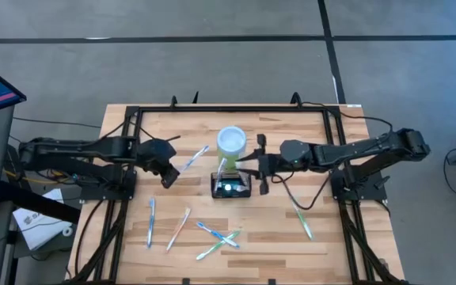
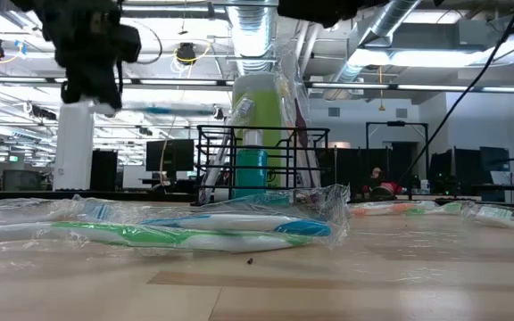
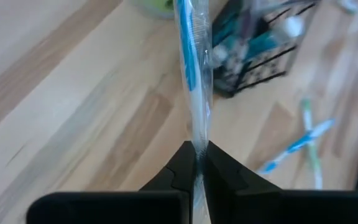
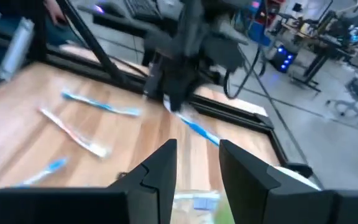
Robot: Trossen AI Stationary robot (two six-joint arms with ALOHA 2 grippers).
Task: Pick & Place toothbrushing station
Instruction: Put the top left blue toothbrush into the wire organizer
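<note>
The left gripper (image 1: 167,176) is seen lifted above the table (image 1: 323,245), its 2 fingers (image 3: 182,163) pressed tight on a wrapped blue-and-white toothbrush (image 3: 191,74), which is pinched near one end and juts straight out ahead of the fingertips. The toothbrushing station (image 1: 231,187), a black wire-mesh caddy, is found ahead of that gripper, beyond the free end of the brush, with the lime-green cup (image 1: 231,142) touching or just beside its far side.

The right gripper (image 1: 261,166) is held just beside the station on its opposite side, and its fingers (image 4: 160,168) are parted, with a clear gap between them; nothing is seen gripped.

From above, 5 loose toothbrushes are counted on the table, among them a crossed cluster (image 1: 217,237) on the near side of the station. That count cannot be made from the low view, where a wrapped green and blue pair (image 2: 194,230) fills the foreground and the station (image 2: 261,160) is partly veiled by crinkled wrap. The left gripper (image 2: 92,58) is shown there only as a dark mass, cut off at the frame's top. The station's contents are hard to make out in the left wrist view.
</note>
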